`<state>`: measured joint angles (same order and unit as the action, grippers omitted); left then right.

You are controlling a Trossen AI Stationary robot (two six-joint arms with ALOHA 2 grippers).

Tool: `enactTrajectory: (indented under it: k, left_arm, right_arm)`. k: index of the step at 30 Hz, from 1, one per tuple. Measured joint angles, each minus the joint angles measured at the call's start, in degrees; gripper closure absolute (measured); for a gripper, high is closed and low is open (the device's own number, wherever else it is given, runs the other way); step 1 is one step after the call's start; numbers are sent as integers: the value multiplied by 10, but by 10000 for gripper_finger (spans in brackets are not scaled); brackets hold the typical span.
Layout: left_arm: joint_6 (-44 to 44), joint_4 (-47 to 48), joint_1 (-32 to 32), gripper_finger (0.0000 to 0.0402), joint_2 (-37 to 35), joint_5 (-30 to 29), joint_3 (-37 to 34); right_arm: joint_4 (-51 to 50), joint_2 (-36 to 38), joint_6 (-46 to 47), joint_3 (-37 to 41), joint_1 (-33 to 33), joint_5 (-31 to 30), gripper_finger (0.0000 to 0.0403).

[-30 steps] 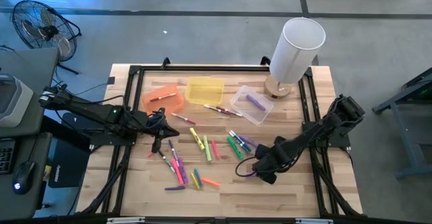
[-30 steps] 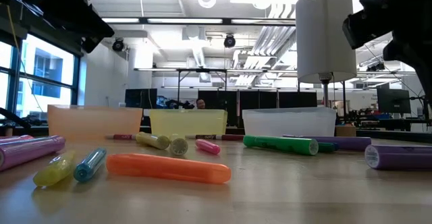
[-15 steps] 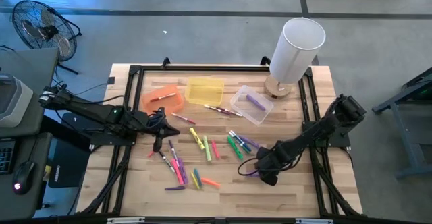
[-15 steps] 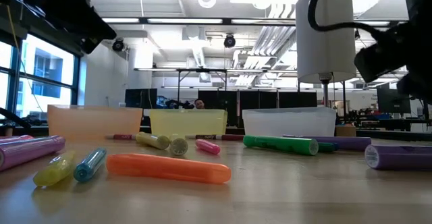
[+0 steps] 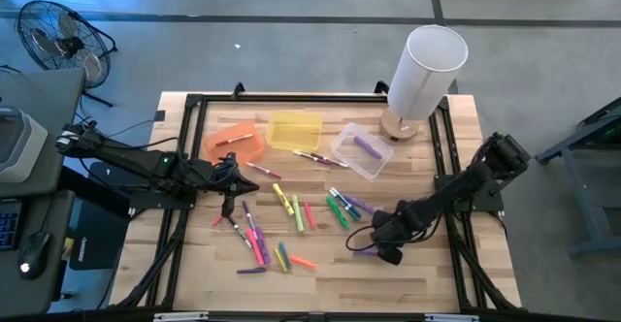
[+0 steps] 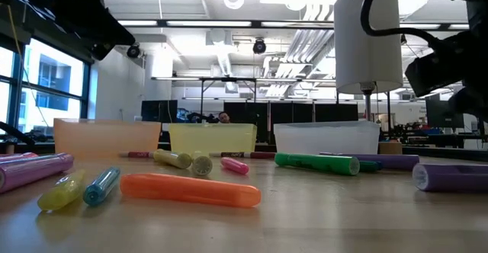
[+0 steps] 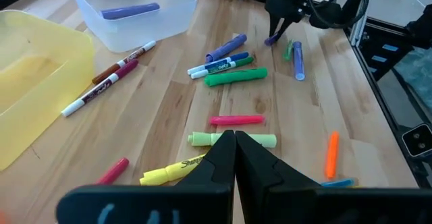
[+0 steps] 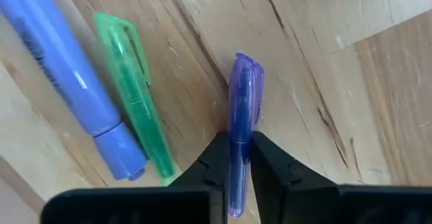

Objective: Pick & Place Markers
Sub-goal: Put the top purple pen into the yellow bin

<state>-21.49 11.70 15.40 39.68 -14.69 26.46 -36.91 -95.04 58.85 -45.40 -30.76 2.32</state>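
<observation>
Here the right gripper [image 8: 234, 158] has its fingers clenched on a purple marker [image 8: 241, 109], presumably to lift it binward; left gripper [image 7: 234, 158] clenched, empty.

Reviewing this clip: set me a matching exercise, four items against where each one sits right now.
Items:
1. orange bin
2. yellow bin
3. clear bin
4. right claw

Places or states:
A. between the other two bins
B. holds one purple marker
C. shut on a purple marker
D. nearest the left arm, a red marker inside

Pairs: 1-D, 2-A, 3-B, 4-C
</observation>
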Motion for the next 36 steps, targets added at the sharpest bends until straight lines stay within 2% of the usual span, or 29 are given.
enactTrajectory:
  k: [5, 8, 12, 16, 19, 22, 25, 28, 32, 36]
  left_arm:
    - [0, 0, 0, 401, 0, -1, 0]
    - [-13, -1, 0, 401, 0, -19, 0]
    - [-28, -1, 0, 401, -6, -32, 1]
    - [-23, 7, 0, 401, -11, -17, 1]
    - [-23, 11, 0, 401, -11, -10, 1]
    - [-22, 18, 0, 401, -10, -2, 1]
    - [-22, 17, 0, 401, -8, 4, 1]
    - [-22, 17, 0, 401, -8, 3, 1]
    - [-22, 18, 0, 401, -8, 2, 1]
    - [-22, 22, 0, 401, -8, 2, 1]
  right_arm:
    - [-22, 8, 23, 0, 0, -7, 374]
    - [-40, 40, 39, -8, 3, -23, 374]
    - [-46, 113, 88, -25, 15, -67, 373]
    - [-67, 173, 116, -43, 29, -106, 374]
    - [-77, 203, 111, -82, 52, -157, 374]
    - [-103, 202, 62, -136, 88, -205, 374]
    - [-105, 174, -26, -211, 146, -221, 374]
    - [-105, 115, -122, -305, 210, -228, 374]
    - [-103, 9, -249, -445, 282, -227, 374]
    - [-102, -115, -377, -582, 341, -191, 374]
